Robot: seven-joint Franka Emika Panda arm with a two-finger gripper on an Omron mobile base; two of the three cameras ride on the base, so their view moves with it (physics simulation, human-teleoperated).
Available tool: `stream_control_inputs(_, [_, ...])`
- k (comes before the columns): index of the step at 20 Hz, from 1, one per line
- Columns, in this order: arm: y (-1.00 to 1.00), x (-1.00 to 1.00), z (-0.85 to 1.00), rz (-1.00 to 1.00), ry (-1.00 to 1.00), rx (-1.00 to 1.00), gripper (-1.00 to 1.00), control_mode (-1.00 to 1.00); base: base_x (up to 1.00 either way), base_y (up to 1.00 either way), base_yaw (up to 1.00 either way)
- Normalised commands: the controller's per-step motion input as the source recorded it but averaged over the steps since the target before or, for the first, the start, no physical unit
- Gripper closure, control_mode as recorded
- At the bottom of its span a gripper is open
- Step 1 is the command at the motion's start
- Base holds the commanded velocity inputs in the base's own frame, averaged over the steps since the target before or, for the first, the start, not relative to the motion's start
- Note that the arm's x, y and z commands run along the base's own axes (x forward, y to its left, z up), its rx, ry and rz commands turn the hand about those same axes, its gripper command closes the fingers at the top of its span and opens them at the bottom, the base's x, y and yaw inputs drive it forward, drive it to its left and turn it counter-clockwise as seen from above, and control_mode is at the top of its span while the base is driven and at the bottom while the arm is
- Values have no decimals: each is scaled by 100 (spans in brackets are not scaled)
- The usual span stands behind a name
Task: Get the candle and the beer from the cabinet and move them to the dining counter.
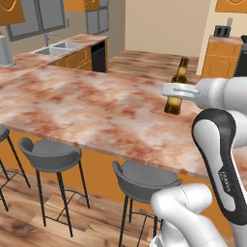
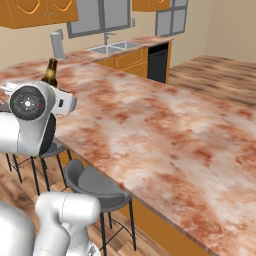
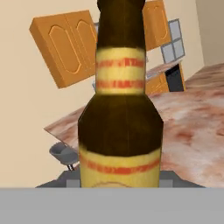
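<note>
- The beer point(image 3: 120, 127) is nearest the hand camera, its brown body and tan label close up and upright.
- In the left base view the beer point(image 1: 177, 87) sits in the end effector point(image 1: 174, 92), which is clamped across the bottle's middle, with the neck rising above the white hand and the base showing below it.
- The base of the bottle appears to hang just over the dining counter point(image 1: 87, 103), above its right part; I cannot tell for sure whether it touches the stone yet.
- The step in hand, as I judge it, is setting the bottle down on the surface.
- To do it well, lower straight down with the bottle kept upright, so the flat base meets the stone squarely rather than on an edge.
- Pick a spot well in from the near edge, above the grey stools point(image 1: 50, 154), since a tall slim bottle tips easily and could roll off.
- Part the fingers only once the base rests fully on the surface; letting go from above risks a wobble or a fall.
- Draw the hand back level and away from the bottle before lifting, so a finger does not catch the label side and drag it over.
- In the right base view the bottle's neck point(image 2: 50, 71) shows above the arm, over the far left part of the surface.
- I see no candle on the stone in these views, so that item looks still to be fetched from the cabinet point(image 3: 65, 46).
</note>
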Motion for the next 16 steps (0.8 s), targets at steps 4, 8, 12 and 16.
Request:
stream_control_inputs(4, [-33,2,-16,28,2,0,100,-100,0,0,0])
stream_control_inputs(8, [-38,5,-32,27,6,0,100,-100,0,0,0])
stream_control_inputs(12, [-37,5,-39,29,7,0,100,-100,0,0,0])
stream_control_inputs(16, [-33,15,-37,24,11,0,100,-100,0,0,0])
